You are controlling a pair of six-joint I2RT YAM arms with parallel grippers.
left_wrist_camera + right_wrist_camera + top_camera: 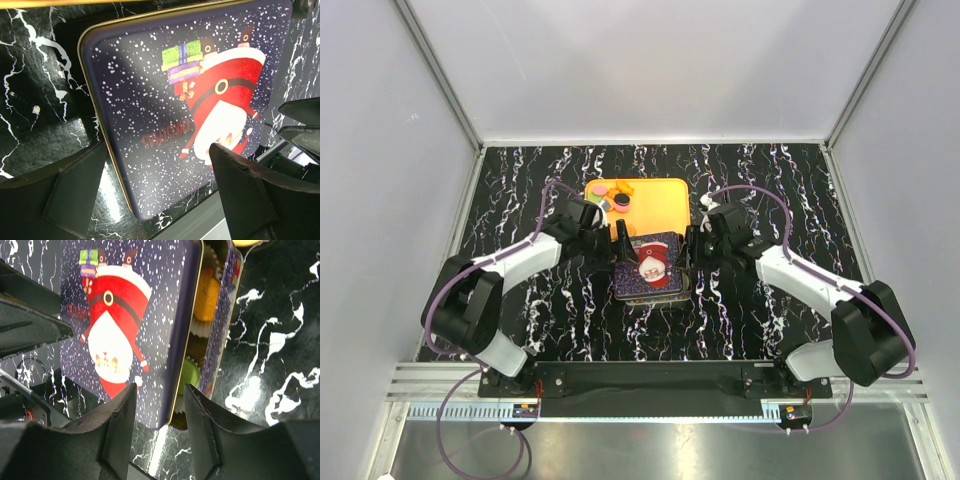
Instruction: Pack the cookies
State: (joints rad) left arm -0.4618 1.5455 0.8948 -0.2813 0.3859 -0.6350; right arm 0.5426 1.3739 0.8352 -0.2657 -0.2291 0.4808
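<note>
A Christmas tin [650,268] with a Santa lid [150,90] sits in front of the orange tray [660,200]. In the right wrist view the lid [125,315] lies shifted off the tin's wall [222,315], and an orange cookie [206,300] and a green cookie [189,376] show inside in white cups. A few loose cookies [618,200], black, pink and orange, lie on the tray's left end. My left gripper [620,245] [157,155] is open over the lid's left edge. My right gripper [692,245] [160,390] is open, its jaws straddling the lid's right edge.
The black marbled table [770,190] runs to grey walls on three sides. The tray touches the tin's far side. The right arm's fingers [300,125] show at the right of the left wrist view.
</note>
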